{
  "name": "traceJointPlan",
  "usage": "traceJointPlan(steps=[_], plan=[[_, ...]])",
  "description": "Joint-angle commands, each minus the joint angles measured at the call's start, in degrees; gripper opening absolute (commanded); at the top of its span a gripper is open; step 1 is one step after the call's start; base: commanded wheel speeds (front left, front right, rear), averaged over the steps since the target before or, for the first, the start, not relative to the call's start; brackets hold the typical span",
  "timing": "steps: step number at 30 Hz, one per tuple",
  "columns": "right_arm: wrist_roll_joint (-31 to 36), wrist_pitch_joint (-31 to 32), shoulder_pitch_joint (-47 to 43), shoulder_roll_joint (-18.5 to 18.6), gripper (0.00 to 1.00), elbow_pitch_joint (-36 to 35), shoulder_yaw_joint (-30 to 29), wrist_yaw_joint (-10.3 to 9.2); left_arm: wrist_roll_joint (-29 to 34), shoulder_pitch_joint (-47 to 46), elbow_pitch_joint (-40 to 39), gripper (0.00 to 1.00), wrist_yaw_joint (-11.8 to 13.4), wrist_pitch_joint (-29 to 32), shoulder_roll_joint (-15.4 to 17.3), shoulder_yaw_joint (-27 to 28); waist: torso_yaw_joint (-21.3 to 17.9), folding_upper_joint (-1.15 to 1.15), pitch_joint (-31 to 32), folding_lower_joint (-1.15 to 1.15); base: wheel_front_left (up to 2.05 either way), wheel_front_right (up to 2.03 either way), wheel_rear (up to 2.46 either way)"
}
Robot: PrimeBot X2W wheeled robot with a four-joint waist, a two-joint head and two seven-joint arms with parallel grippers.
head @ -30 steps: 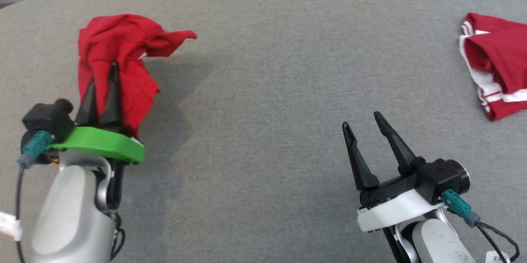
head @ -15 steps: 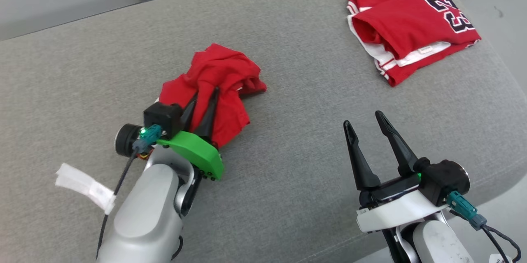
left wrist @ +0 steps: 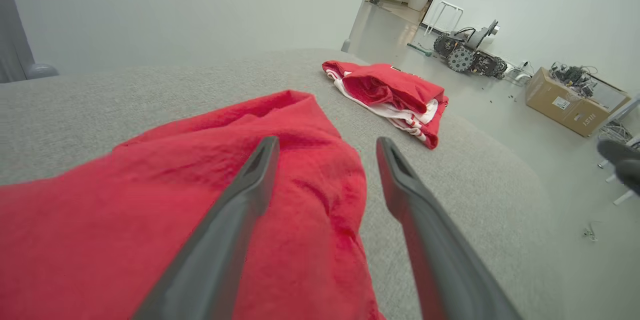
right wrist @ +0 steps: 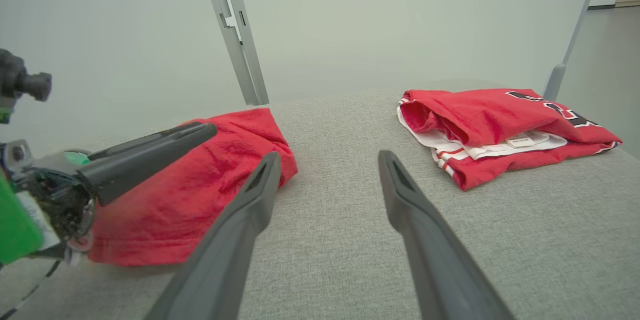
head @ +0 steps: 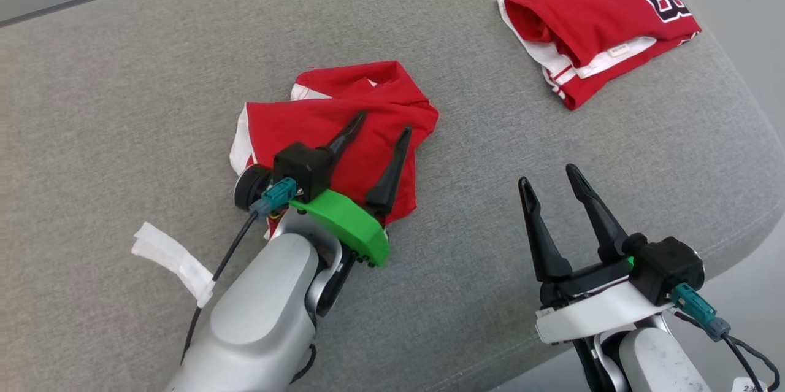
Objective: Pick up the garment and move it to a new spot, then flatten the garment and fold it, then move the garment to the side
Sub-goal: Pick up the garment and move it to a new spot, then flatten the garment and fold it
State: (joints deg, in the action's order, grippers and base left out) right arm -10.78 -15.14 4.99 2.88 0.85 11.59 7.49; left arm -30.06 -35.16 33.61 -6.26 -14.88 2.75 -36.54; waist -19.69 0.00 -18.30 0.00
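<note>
With left gripper (head: 384, 123) and right gripper (head: 547, 173) both wide open and empty, the folded red cloth garment (head: 306, 125) lies placed on grey upholstery (head: 122, 103); backing the left gripper away seems next.

The left gripper (head: 384, 123) hangs over the folded garment (head: 288, 125), its two fingers spread wide, gripping nothing. The right gripper (head: 547, 173) is to the right of the garment, apart from it, fingers also spread.
</note>
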Motion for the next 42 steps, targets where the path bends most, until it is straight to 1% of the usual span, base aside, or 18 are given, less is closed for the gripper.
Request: traceJointPlan(steps=[1,4,7,9,12,17,22,25,28,31,37,42], plan=[[0.45,0.02,-0.57,0.03,1.00,0.31,-0.16,0.00,-0.85,0.36,-2.98,1.00,0.97,-0.30,0.28,0.17,4.76,0.00,3.67,0.00,0.00,0.00,0.00],[0.97,0.03,-1.14,0.06,1.00,0.86,-0.18,0.00,0.09,3.04,-8.27,1.00,3.18,-0.27,0.33,1.81,8.13,0.00,6.34,0.00,0.00,0.00,0.00],[2.09,0.03,-1.74,0.08,1.00,1.62,0.18,0.00,3.27,6.45,-13.19,1.00,5.32,-0.30,1.43,5.21,11.78,0.00,9.46,0.00,0.00,0.00,0.00],[2.88,0.03,-2.35,0.09,1.00,2.32,0.14,0.00,4.77,10.10,-15.39,1.00,6.37,-0.28,2.17,7.87,14.02,0.00,11.54,0.00,0.00,0.00,0.00],[3.00,0.03,-3.46,0.09,1.00,3.17,-0.42,0.00,6.24,16.41,-18.17,1.00,7.10,-0.24,3.05,11.96,16.77,0.00,14.37,0.00,0.00,0.00,0.00],[2.22,0.03,-5.64,0.08,1.00,3.52,-0.99,0.00,8.90,26.95,-23.25,1.00,6.86,-0.24,3.75,18.59,19.54,0.00,17.44,0.00,0.00,0.00,0.00],[2.43,0.03,-8.21,0.07,1.00,3.47,-2.15,0.00,12.43,35.82,-28.54,1.00,5.29,-0.24,2.71,25.23,21.15,0.00,19.50,0.00,0.00,0.00,0.00],[2.52,0.02,-9.82,0.07,1.00,3.77,-2.97,0.00,15.40,39.76,-30.52,1.00,4.31,-0.24,2.12,27.52,21.58,0.00,20.84,0.00,0.00,0.00,0.00],[2.19,0.03,-11.37,0.07,1.00,3.67,-4.02,0.00,16.98,43.32,-31.84,1.00,3.60,-0.24,1.23,30.02,21.81,0.00,22.18,0.00,0.00,0.00,0.00],[2.10,0.03,-12.58,0.06,1.00,3.77,-4.27,0.00,17.40,46.18,-32.41,1.00,2.72,-0.24,0.55,31.12,21.71,0.00,23.34,0.00,0.00,0.00,0.00],[1.86,0.03,-14.14,0.06,1.00,3.97,-4.05,0.00,19.18,49.42,-32.16,1.00,2.07,-0.24,0.18,31.74,21.33,0.00,25.09,0.00,0.00,0.00,0.00],[1.88,0.03,-14.41,0.06,1.00,4.06,-3.84,0.00,18.74,49.96,-32.49,1.00,2.79,-0.25,0.16,31.31,20.93,0.00,25.68,0.00,0.00,0.00,0.00]])
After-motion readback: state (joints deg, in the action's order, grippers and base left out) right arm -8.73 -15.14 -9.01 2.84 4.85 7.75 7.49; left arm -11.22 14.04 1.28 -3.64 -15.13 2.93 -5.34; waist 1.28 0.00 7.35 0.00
